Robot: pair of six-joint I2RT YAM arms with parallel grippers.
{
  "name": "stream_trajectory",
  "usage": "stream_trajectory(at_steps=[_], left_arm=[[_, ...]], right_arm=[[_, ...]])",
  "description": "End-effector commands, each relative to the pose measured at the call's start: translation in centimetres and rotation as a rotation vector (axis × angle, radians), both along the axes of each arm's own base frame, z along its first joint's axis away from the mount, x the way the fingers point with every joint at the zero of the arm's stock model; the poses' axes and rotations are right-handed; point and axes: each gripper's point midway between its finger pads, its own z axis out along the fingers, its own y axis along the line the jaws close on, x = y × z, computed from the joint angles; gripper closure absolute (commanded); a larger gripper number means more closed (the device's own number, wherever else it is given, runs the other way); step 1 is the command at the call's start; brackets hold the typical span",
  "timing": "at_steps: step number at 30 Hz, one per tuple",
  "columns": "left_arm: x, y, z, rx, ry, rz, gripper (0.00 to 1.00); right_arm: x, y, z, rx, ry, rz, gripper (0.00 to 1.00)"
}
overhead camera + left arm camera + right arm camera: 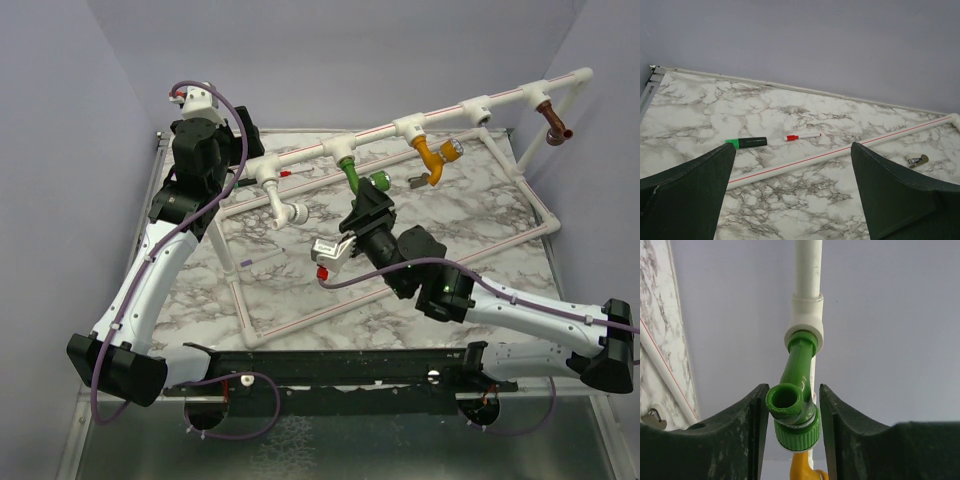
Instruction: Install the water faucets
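The green faucet [352, 172] hangs from a white tee fitting [805, 320] on the raised pipe [440, 113]. My right gripper [792, 410] stands around its spout end [795, 405]: the left finger touches the spout mouth and a thin gap shows at the right finger. A white faucet [283, 203], an orange-yellow faucet [430, 155] and a brown faucet [553, 122] also hang from that pipe. The orange-yellow faucet [802, 467] shows below the green one. My left gripper [792, 150] hovers wide open over the marble table, holding nothing.
A white red-striped pipe frame [300, 320] lies on the marble table [460, 225]. One pipe [840, 150] runs past a green-capped marker [747, 143] and a red-capped pen [802, 136]. A small grey metal piece [917, 160] lies near the back right.
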Motion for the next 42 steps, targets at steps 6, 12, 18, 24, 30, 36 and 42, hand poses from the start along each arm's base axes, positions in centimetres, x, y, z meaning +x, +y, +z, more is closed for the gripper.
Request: stream_trajectory(at_steps=[6,12,18,24,30,36,42], left_arm=[[-1.7,-1.6,-9.4,0.089,0.304,-0.095,0.01],[-1.7,-1.7,-9.4,0.087,0.302,-0.097,0.01],[-1.7,-1.7,-9.4,0.087,0.302,-0.097,0.01],[-1.8,-1.7,-9.3,0.086,0.300,-0.099,0.01],[-1.8,-1.7,-9.2,0.085,0.300,-0.100,0.01],[-1.8,-1.7,-9.3,0.085,0.300,-0.102,0.01],[-1.8,-1.8,-9.3,0.085,0.300,-0.104,0.01]], right_arm=[[0.8,-0.8,0.2,0.095,0.017,-0.064,0.77],[0.8,-0.1,-0.6,0.229,0.087,-0.028,0.99],[0.8,0.6,-0.9,0.479,0.174,0.006,0.99],[0.3,1.9,-0.8,0.807,0.325,0.100,0.99],[-0.3,2.5,-0.4,1.098,0.445,0.175,0.99],[-0.9,2.9,0.4,1.378,0.560,0.249,0.99],[-1.5,2.9,1.3,1.637,0.686,0.305,0.99]])
